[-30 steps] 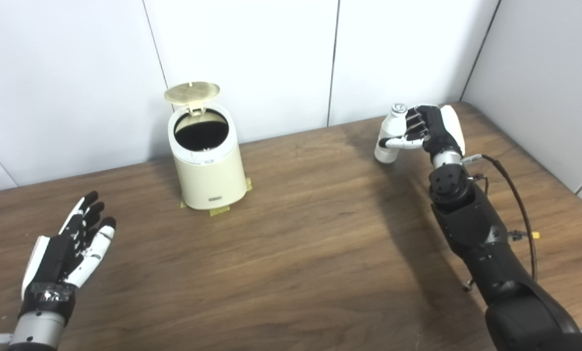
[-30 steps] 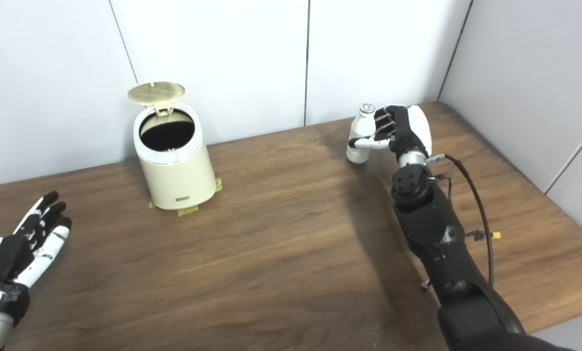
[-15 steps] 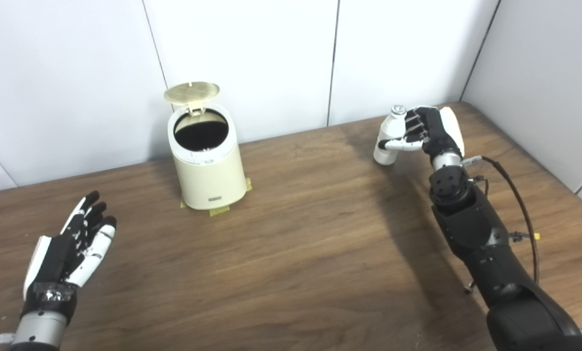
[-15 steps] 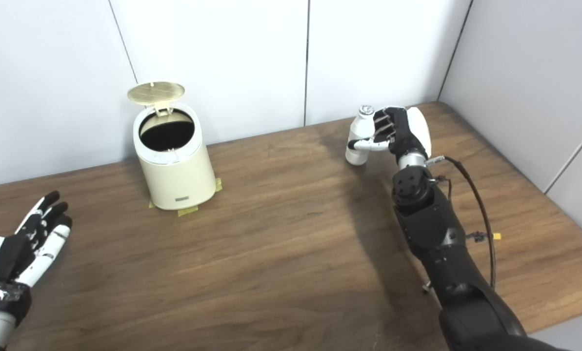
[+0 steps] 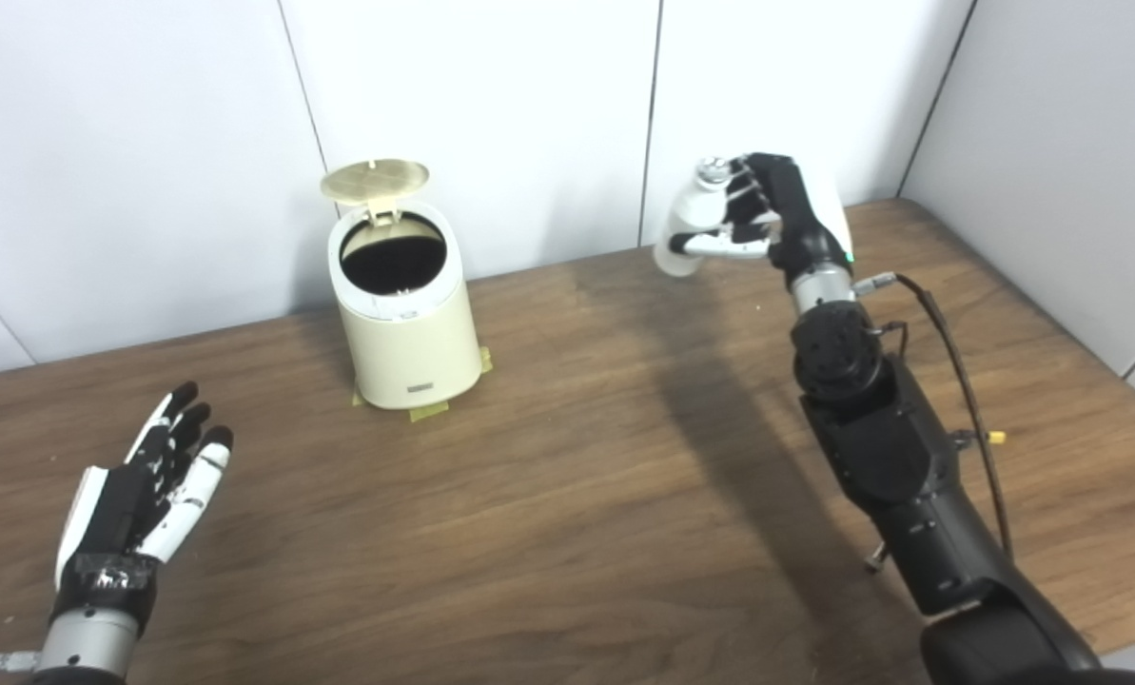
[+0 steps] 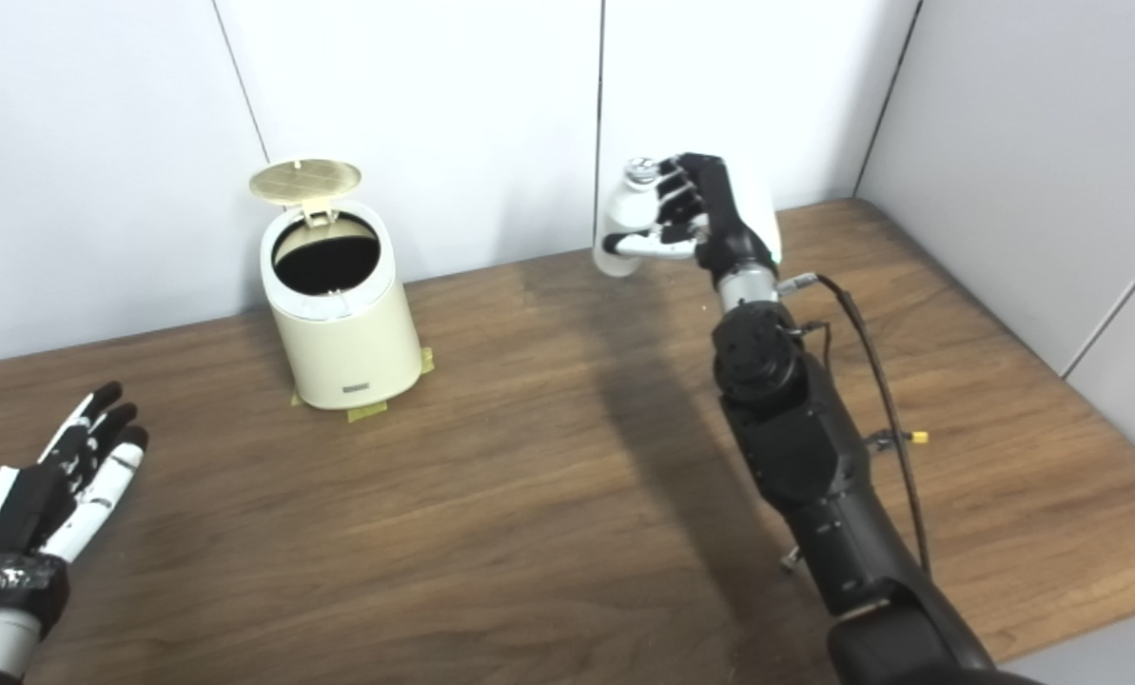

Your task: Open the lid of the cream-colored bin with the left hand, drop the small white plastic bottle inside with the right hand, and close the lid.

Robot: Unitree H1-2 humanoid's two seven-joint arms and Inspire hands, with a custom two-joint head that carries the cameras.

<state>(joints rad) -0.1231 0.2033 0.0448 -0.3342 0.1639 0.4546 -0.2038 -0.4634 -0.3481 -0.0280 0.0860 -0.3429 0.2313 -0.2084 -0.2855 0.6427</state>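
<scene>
A small white plastic bottle [image 5: 689,228] with a silver cap is in your right hand [image 5: 767,214], lifted clear above the wooden table [image 5: 567,476] at its far edge, in front of the white wall panels [image 5: 481,114]. The bottle leans a little, cap uppermost, and sits on the left side of the hand; the fingers [image 5: 740,195] curl round its upper body while the thumb crosses its lower part, so the hand is clasped around it. How firmly it presses you cannot tell from here. To the left of the bottle, well apart from it, stands the cream-colored bin [image 5: 401,319] on bits of yellow tape [image 5: 429,411], with its round lid [image 5: 375,179] hinged up at the back and the dark inside showing. Your left hand [image 5: 144,485] is far from the bin, near the table's front left corner, palm turned inward, fingers straight and slightly spread, holding nothing. A black cable [image 5: 967,381] loops beside your right forearm.
</scene>
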